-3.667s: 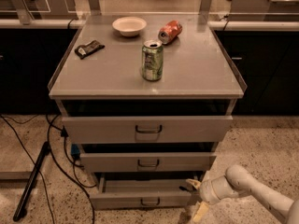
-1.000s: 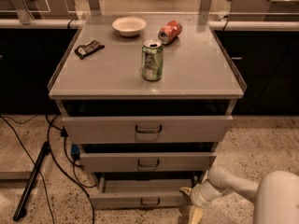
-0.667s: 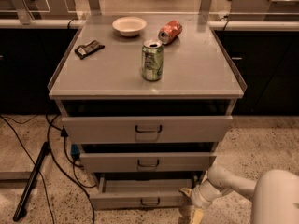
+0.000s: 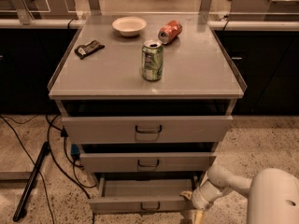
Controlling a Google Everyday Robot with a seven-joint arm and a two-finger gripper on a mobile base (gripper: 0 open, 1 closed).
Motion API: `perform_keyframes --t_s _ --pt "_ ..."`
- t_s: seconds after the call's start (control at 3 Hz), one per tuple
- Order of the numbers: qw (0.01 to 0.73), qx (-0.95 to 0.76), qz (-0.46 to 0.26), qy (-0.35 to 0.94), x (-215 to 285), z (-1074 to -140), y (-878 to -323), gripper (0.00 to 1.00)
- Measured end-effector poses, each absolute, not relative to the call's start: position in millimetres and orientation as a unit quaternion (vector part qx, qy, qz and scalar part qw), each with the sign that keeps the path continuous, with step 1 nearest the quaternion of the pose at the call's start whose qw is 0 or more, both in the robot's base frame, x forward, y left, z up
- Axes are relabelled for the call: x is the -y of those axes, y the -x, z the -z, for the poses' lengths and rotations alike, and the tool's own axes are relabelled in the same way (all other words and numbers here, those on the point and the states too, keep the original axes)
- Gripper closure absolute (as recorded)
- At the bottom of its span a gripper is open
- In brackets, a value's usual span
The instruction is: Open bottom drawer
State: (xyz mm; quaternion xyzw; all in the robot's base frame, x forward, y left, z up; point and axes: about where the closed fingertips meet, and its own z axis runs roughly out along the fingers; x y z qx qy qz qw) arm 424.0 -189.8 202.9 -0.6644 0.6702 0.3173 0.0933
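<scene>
The bottom drawer (image 4: 126,203) is the lowest of three grey cabinet drawers, with a small dark wire handle (image 4: 150,206) at its centre. It stands pulled out, and its bare inside (image 4: 145,188) shows. My gripper (image 4: 189,198) is low on the right, at the right end of this drawer's front, on a white arm (image 4: 224,181) that comes in from the lower right. The middle drawer (image 4: 147,162) and the top drawer (image 4: 147,129) stand slightly out.
On the cabinet top (image 4: 196,73) stand a green can (image 4: 152,60), a red can on its side (image 4: 169,31), a white bowl (image 4: 129,25) and a dark packet (image 4: 88,49). Cables (image 4: 56,157) and a black stand (image 4: 30,183) lie on the floor at left.
The bottom drawer has come out further toward me, and more of its inside shows. The gripper has stayed at the drawer's right end, moving with it.
</scene>
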Motion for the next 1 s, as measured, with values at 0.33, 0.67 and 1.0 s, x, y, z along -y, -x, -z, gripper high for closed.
perform_keyframes --t_s 0.33,0.67,1.0 --pt "0.072 -0.666 -0.337 0.661 196.4 -204.2 -413.9 0.0" --pt "0.049 -0.664 -0.357 0.655 207.6 -209.2 -404.2 0.0" --pt "0.029 -0.656 -0.385 0.649 216.6 -218.1 -396.3 0.0"
